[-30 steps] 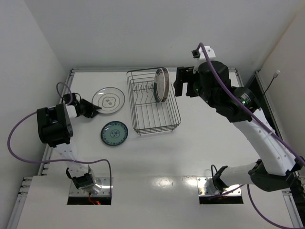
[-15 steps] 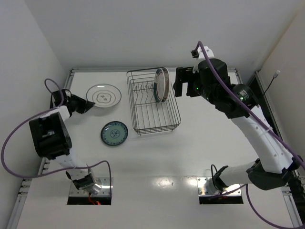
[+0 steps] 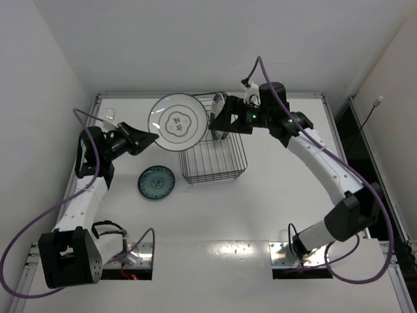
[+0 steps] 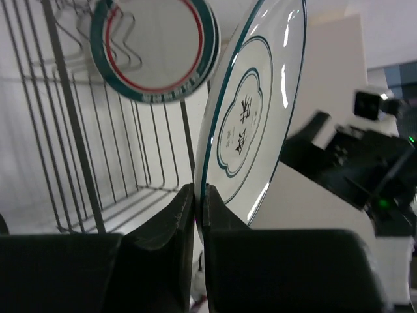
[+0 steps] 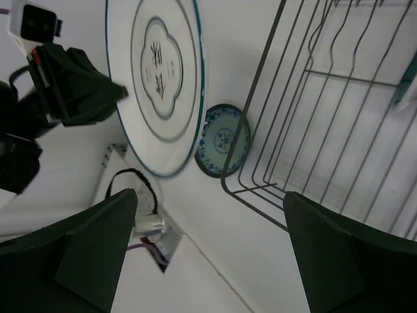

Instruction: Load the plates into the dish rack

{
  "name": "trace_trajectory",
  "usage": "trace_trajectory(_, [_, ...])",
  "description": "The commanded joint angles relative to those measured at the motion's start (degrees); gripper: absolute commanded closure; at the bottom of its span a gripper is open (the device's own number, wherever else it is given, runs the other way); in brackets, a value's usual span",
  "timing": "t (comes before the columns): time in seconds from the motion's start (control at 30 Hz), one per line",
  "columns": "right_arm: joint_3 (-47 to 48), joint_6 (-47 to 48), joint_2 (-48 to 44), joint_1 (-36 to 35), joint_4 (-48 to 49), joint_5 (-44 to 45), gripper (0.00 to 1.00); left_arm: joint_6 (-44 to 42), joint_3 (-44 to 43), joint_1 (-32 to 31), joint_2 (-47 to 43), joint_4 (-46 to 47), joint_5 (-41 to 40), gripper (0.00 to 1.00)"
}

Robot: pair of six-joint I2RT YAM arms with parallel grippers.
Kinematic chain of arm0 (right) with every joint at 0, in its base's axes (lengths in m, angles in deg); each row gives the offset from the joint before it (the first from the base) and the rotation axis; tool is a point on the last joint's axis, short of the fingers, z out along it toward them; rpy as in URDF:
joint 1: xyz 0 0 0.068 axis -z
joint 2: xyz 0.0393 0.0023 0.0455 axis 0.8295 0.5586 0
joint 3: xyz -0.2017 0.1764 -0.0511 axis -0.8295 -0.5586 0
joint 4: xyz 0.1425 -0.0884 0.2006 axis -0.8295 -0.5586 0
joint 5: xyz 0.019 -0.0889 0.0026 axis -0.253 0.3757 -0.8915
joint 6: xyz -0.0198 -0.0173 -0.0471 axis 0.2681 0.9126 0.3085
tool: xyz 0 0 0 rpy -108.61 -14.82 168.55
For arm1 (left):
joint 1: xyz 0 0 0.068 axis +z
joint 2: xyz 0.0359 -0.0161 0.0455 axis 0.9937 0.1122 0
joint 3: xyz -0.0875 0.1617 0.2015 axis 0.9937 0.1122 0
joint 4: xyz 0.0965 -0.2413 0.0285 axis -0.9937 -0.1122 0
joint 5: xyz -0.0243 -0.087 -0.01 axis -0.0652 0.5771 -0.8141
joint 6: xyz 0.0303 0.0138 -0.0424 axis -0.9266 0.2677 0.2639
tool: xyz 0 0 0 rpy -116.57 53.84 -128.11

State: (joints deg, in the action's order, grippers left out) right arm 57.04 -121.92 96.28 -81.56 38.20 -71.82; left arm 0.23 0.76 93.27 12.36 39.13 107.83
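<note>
The white plate with the thin line pattern (image 3: 178,122) is off the table (image 3: 260,215), held face up at the far left corner of the dish rack (image 3: 215,160). The left gripper (image 3: 151,135) holds it by the rim.

The left wrist view gives the grip plainly: both fingers (image 4: 176,222) are pressed together on the plate's rim, and the plate rises from them almost edge-on. Past it, that view shows the two green-rimmed plates (image 4: 153,49) with the red ring, standing close together among the prongs at the rack's far end. The top view shows the same pair only as a narrow sliver.

The right wrist view looks from the other side. It shows the held plate's patterned face and the left gripper behind it. The small teal plate (image 5: 223,140) lies flat on the table just outside the rack's corner. The right gripper (image 5: 210,215) has its fingers (image 5: 98,248) spread wide with nothing between them. In the top view it hovers over the rack near the standing plates.
</note>
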Motion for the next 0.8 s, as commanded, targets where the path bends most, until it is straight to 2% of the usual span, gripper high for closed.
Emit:
trace_trajectory(0.0, [-5.44, -9.65, 1.88, 2.31, 17.25, -13.29, 0.08, 3.61, 1.3, -2.94, -1.84, 6.5, 2.69, 1.0])
trace_trajectory(0.13, [-8.0, -11.17, 4.34, 2.31, 21.68, -14.09, 0.13, 5.63, 1.31, -6.98, -1.84, 9.49, 1.29, 1.0])
trace_trajectory(0.2, [-8.0, -11.69, 5.58, 2.31, 22.47, -14.09, 0.2, 4.85, 0.26, -9.97, -1.31, 8.54, -0.02, 1.0])
trace_trajectory(0.3, [-8.0, -13.44, 7.86, 2.31, 26.23, -14.79, 0.37, 4.84, -0.28, -13.57, -0.69, 8.0, -1.44, 1.0])
trace_trajectory(0.33, [-8.0, -14.15, 8.82, 2.31, 27.47, -14.8, 0.44, 4.84, -0.8, -14.37, 0.18, 8.0, -1.44, 1.0])
trace_trajectory(0.37, [-8.0, -14.77, 9.36, 2.31, 28.27, -15.58, 0.66, 4.84, -0.8, -15.68, 0.97, 7.48, -2.05, 1.0])
trace_trajectory(0.43, [-8.0, -15.3, 10.06, 2.31, 28.28, -15.59, 0.91, 4.23, -1.59, -16.3, 1.5, 6.25, -2.76, 1.0])
trace_trajectory(0.47, [-7.48, -15.3, 10.06, 2.31, 28.28, -14.54, 1.0, 3.1, -1.59, -16.31, 1.5, 3.55, -3.28, 1.0])
trace_trajectory(0.53, [-6.86, -15.3, 9.37, 2.31, 25.74, -11.31, 1.0, 0.46, -3.69, -16.31, 2.03, -0.94, -5.04, 0.76])
trace_trajectory(0.57, [-6.25, -14.52, 9.36, 2.92, 24.07, -9.98, 1.0, -3.56, -6.31, -15.79, 2.64, -7.4, -5.92, 0.64])
trace_trajectory(0.6, [-4.15, -13.73, 8.75, 2.93, 22.23, -8.4, 1.0, -5.94, -7.91, -15.08, 3.34, -11.38, -8.36, 0.45])
trace_trajectory(0.67, [-0.9, -10.13, 8.05, 2.93, 13.45, -0.33, 1.0, -13.56, -13.7, -14.29, 3.87, -19.99, -12.76, 0.31])
trace_trajectory(0.7, [3.12, -8.81, 8.04, 2.93, 10.29, 3.18, 1.0, -16.05, -15.81, -13.42, 3.88, -29.35, -15.74, 0.22])
trace_trajectory(0.73, [5.69, -5.75, 8.04, 2.32, 3.38, 11.66, 1.0, -18.16, -17.83, -13.41, 4.66, -33.7, -22.21, 0.19])
trace_trajectory(0.77, [11.37, -3.98, 8.91, 1.79, -0.25, 16.7, 1.0, -21.58, -20.9, -12.19, 5.54, -39.84, -24.62, 0.17])
